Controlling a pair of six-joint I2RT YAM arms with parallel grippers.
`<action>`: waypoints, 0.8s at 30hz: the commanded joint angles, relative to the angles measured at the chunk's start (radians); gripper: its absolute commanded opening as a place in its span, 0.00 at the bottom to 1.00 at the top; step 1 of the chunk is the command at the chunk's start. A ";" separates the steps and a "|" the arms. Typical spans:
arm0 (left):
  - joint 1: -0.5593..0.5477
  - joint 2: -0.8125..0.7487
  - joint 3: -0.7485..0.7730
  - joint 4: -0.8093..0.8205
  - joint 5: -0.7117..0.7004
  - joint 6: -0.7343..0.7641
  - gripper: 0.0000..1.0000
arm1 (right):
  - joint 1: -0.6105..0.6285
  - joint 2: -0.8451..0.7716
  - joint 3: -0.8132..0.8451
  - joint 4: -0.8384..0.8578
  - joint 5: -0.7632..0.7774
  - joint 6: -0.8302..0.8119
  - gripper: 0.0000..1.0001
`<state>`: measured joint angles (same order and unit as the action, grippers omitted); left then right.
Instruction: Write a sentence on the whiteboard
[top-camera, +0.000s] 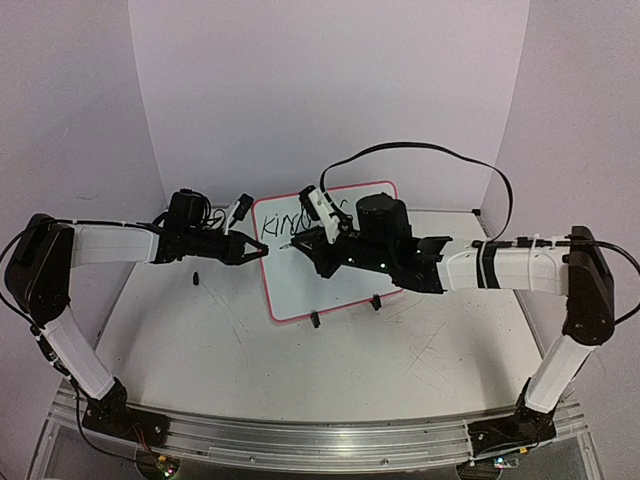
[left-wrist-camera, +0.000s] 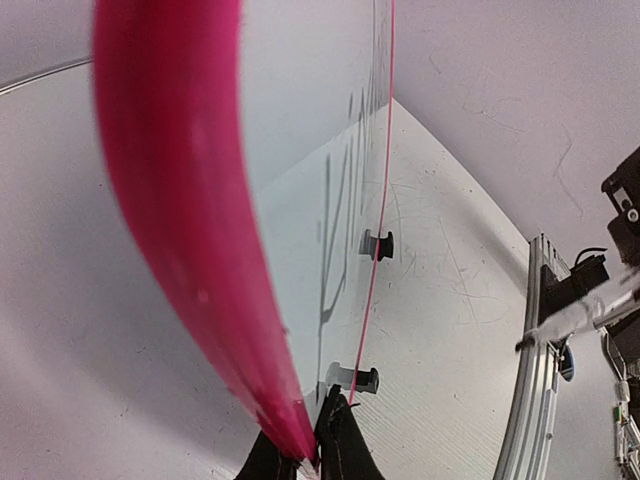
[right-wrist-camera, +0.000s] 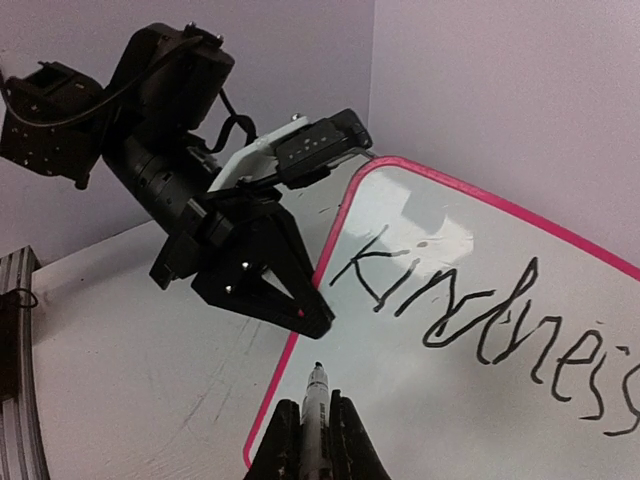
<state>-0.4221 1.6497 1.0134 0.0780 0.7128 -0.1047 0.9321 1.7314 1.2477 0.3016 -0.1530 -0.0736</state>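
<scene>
Nearest the right wrist camera, right end effector clamped on a marker, long axis pointing straight ahead at the whiteboard, tip low by its left edge. Beyond, the sentence begun: "Kindnes". Farthest, left end effector clamped on the rim.

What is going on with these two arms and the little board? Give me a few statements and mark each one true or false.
1. The left gripper clamps the edge of the whiteboard. True.
2. The whiteboard is blank. False: the word "Kindness" is written on it in black.
3. The right gripper holds a marker. True.
4. The board's rim is blue. False: it is pink-red.
5. The whiteboard hangs on the back wall. False: it stands on the table.
</scene>
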 joint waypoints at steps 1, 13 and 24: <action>0.014 0.002 0.011 -0.014 -0.234 0.088 0.00 | 0.024 0.029 0.052 0.019 -0.055 -0.060 0.00; 0.015 0.009 0.021 -0.014 -0.226 0.085 0.00 | 0.036 0.098 0.117 -0.011 0.036 -0.082 0.00; 0.015 0.017 0.023 -0.015 -0.218 0.085 0.00 | 0.038 0.158 0.169 -0.044 -0.018 -0.084 0.00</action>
<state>-0.4225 1.6497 1.0134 0.0780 0.7128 -0.1047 0.9665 1.8644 1.3558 0.2602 -0.1481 -0.1536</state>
